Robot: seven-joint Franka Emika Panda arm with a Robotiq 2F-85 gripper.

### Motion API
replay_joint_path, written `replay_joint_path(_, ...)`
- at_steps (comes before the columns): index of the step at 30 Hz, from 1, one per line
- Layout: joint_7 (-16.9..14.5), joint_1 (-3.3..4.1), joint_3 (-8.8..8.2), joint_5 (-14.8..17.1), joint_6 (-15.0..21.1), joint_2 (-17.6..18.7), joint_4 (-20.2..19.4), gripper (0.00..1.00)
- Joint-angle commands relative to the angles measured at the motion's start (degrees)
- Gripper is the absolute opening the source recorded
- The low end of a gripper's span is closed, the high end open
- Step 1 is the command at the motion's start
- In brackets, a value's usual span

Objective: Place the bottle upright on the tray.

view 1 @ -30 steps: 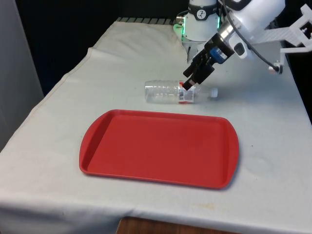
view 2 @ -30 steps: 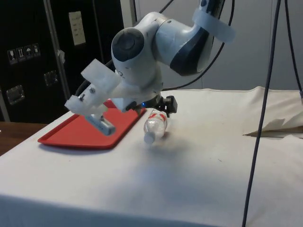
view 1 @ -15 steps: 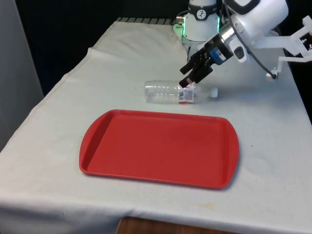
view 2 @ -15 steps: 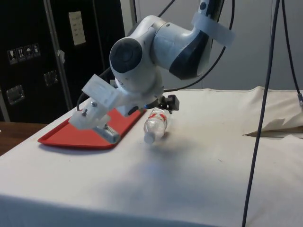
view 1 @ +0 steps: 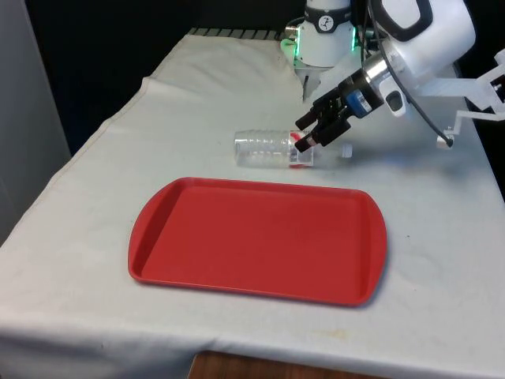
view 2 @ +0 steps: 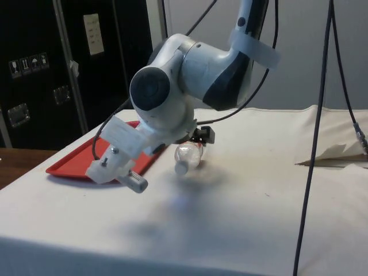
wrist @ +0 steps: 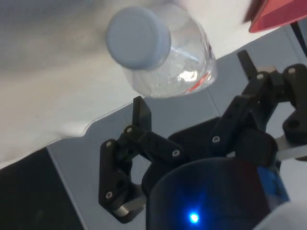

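I've got the tool (view 1: 308, 142) down at the bottle (view 1: 272, 148), its fingers (wrist: 142, 111) spread wide just above the label and not gripping it. The clear bottle lies on its side on the table (view 1: 102, 181), just past the red tray's (view 1: 252, 237) far edge, white cap (wrist: 138, 36) facing my wrist camera.
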Motion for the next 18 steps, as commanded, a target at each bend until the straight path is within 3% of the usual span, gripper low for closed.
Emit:
replay_joint_path(1, 0.8, 0.34, -0.11, -0.8, -0.2, 0.5, 0.3, 1.00)
replay_joint_path(8, 2.2, 0.40, 0.57, -1.8, -1.5, 2.0, 1.0, 1.00)
replay_joint_path(9, 1.8, 0.11, 0.69, -1.5, -1.2, 1.5, 0.6, 1.00)
replay_joint_path(18, 1.5, 0.23, 1.15, -1.8, -2.8, 2.8, 1.5, 1.00)
